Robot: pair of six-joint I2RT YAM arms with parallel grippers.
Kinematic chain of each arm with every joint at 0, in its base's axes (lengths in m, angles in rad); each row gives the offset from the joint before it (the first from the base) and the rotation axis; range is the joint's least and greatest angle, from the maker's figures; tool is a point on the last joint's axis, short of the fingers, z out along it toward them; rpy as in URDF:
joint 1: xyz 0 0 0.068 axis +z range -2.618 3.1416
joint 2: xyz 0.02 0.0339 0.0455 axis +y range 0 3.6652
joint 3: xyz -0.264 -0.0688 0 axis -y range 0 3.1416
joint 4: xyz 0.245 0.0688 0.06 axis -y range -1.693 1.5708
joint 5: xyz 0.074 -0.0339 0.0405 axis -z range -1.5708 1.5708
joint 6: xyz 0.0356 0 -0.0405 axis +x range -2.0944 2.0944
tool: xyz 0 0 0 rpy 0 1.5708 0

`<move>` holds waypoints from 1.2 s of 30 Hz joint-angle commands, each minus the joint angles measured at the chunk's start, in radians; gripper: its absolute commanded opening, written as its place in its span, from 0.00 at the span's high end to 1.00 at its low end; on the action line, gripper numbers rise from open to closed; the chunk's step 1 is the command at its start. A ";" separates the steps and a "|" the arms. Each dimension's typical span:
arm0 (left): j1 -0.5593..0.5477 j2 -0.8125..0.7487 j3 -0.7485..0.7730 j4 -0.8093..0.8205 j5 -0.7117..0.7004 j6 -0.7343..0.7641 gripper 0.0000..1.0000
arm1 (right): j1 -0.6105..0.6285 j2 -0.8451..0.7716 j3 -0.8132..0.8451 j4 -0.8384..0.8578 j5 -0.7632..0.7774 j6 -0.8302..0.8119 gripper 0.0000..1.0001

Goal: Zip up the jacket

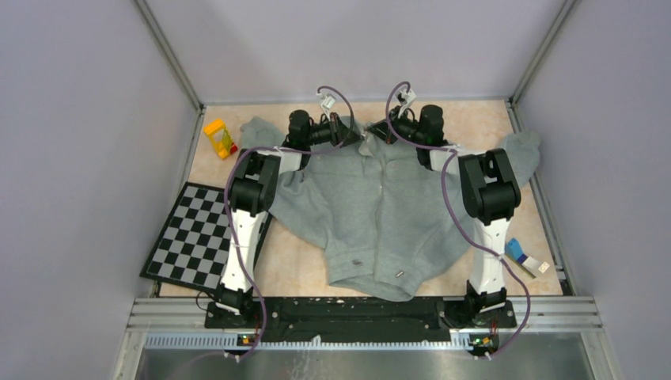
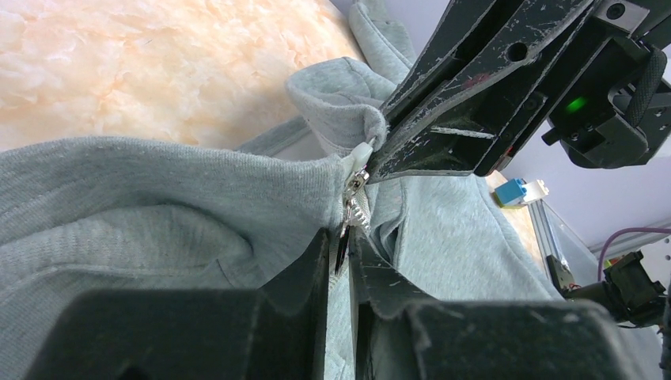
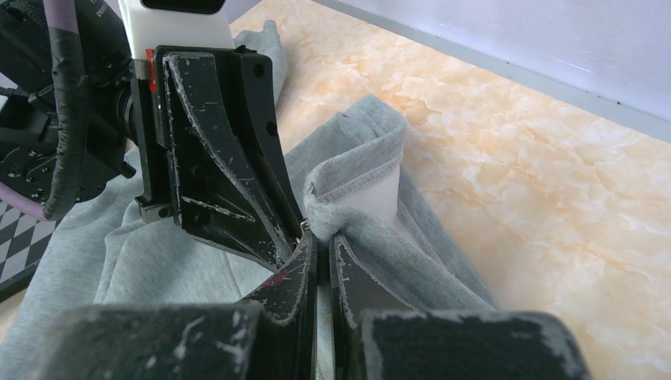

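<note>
Tension explains this pose. The jacket (image 1: 380, 222) lies spread front-up on the desk (image 1: 297, 269), collar toward the arm bases and hem (image 3: 356, 158) at the far end, where both claws meet. The left claw (image 2: 339, 241) is closed on the zipper pull (image 2: 343, 233), which hangs between its fingers just under the slider. Directly beyond it, almost touching, the right claw (image 3: 320, 241) is clamped shut on the hem edge at the bottom of the zipper, apparently to hold the fabric taut so the slider has something to run against. The slider sits close under that pinch, so the zip looks barely started, with nearly all of it left to close.
</note>
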 commanded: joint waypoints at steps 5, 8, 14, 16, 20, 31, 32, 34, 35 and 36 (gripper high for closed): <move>0.004 -0.052 -0.002 0.040 0.014 0.011 0.87 | -0.005 -0.012 -0.001 0.066 -0.008 0.001 1.00; 0.006 -0.058 -0.007 0.043 0.018 0.014 0.88 | -0.005 -0.013 -0.001 0.063 -0.004 0.001 1.00; 0.008 -0.062 -0.017 0.057 0.025 0.004 0.74 | -0.005 -0.013 -0.001 0.067 -0.002 0.007 1.00; 0.008 -0.062 -0.017 0.061 0.024 0.001 0.75 | -0.005 -0.013 0.000 0.065 -0.002 0.005 1.00; 0.008 -0.062 -0.017 0.067 0.019 -0.005 0.83 | -0.004 -0.013 0.001 0.068 -0.004 0.006 1.00; 0.008 -0.066 -0.028 0.119 0.002 -0.046 0.93 | -0.001 -0.011 0.004 0.065 -0.002 0.007 1.00; 0.008 -0.066 -0.028 0.121 0.003 -0.047 0.92 | -0.001 -0.011 0.004 0.065 -0.003 0.007 1.00; 0.008 -0.063 -0.026 0.116 0.003 -0.047 0.86 | 0.000 -0.012 0.004 0.067 -0.003 0.007 1.00; 0.008 -0.062 -0.025 0.114 0.001 -0.046 0.82 | 0.001 -0.013 0.003 0.066 -0.002 0.008 1.00; 0.008 -0.059 -0.022 0.109 -0.001 -0.047 0.79 | 0.001 -0.013 0.004 0.067 -0.003 0.007 1.00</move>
